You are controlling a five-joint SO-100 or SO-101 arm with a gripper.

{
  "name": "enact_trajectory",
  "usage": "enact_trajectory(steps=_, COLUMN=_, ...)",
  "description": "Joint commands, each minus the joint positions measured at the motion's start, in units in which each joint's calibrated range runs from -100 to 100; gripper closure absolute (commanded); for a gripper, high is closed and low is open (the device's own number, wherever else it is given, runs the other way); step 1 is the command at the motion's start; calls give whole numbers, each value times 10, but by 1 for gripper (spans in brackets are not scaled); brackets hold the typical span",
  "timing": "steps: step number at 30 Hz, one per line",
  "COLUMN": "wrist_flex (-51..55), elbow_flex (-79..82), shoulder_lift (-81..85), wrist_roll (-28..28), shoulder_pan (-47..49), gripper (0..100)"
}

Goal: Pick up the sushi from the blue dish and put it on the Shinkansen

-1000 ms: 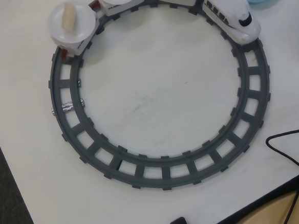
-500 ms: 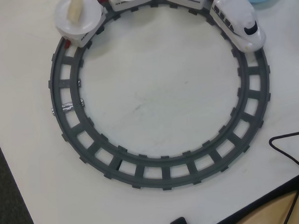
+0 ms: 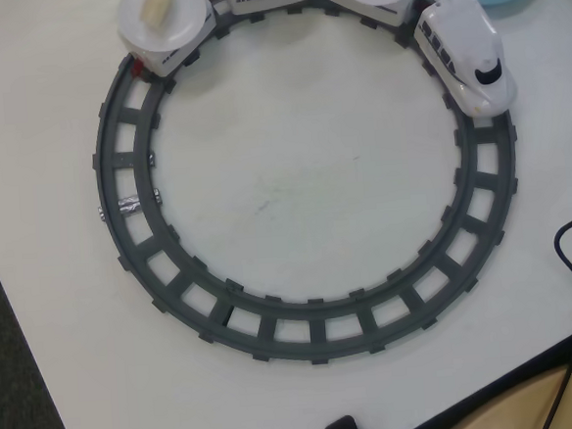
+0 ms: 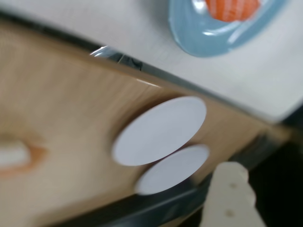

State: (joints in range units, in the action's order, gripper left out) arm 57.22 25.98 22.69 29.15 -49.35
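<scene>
A white table (image 3: 294,184) carries a grey circular track (image 3: 142,259), with the Shinkansen (image 3: 467,64) beside the blue dish (image 4: 189,35). The salmon sushi (image 4: 232,8) is seen on that dish from the wrist view. Only one pale gripper finger (image 4: 229,198) is shown, so its spread cannot be told.

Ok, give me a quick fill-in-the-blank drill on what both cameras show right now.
1. In the wrist view, the orange sushi lies on the ____ dish.
2. In the overhead view, the Shinkansen rides a grey track shaped like a ____.
3. The rearmost car's white plate carries a pale ____ piece.

Missing words: blue; circle; beige
</scene>
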Motion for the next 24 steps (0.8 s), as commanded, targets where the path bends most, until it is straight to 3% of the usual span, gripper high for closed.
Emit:
enact_trajectory(steps=1, wrist_flex=-4, elbow_flex=-124, shoulder_lift=-122, wrist_roll=89, shoulder_pan=-1, gripper=73)
enact_trajectory(steps=9, wrist_flex=-5, elbow_flex=-284, shoulder_lift=-321, wrist_roll=216, shoulder_pan=14, gripper=73)
enact_trajectory(steps=14, wrist_flex=-8, elbow_flex=-291, shoulder_lift=-390, wrist_roll=309, shoulder_pan=31, gripper=73)
enact_trajectory(steps=24, wrist_flex=-134, elbow_flex=-291, shoulder_lift=-460, wrist_roll=322, shoulder_pan=33, gripper=73)
